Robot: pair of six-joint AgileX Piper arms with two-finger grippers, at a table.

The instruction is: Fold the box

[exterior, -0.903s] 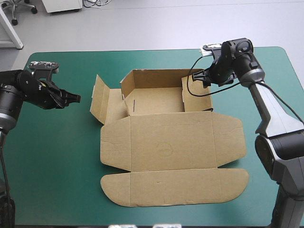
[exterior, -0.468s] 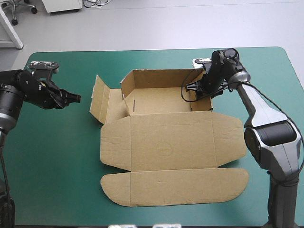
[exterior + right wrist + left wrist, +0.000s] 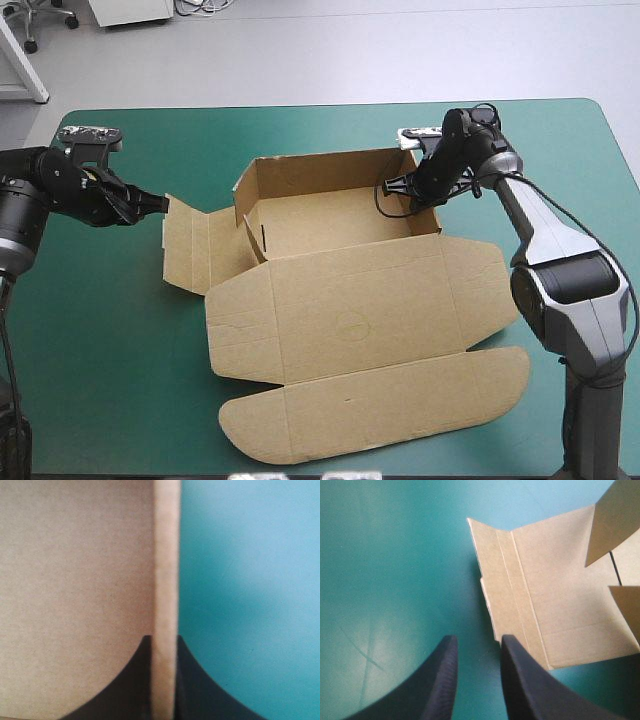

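Brown cut-board box [image 3: 340,290] laid on teal-green table cover [image 3: 120,330], its right wall [image 3: 165,555] clamped by right gripper [image 3: 163,639], left gripper [image 3: 477,639] slightly parted, nothing held, side flap [image 3: 555,605] just ahead.

- You have no text, number, brand or sign that can be read in any of the three views.
- On the brown box [image 3: 330,215] of cut board, partly raised with its lid lying flat, the high view gives you only a faint round mark [image 3: 352,324] on the wide middle panel. Whether it holds letters or a symbol cannot be told.
- In both wrist views, the board surfaces facing you are plain.
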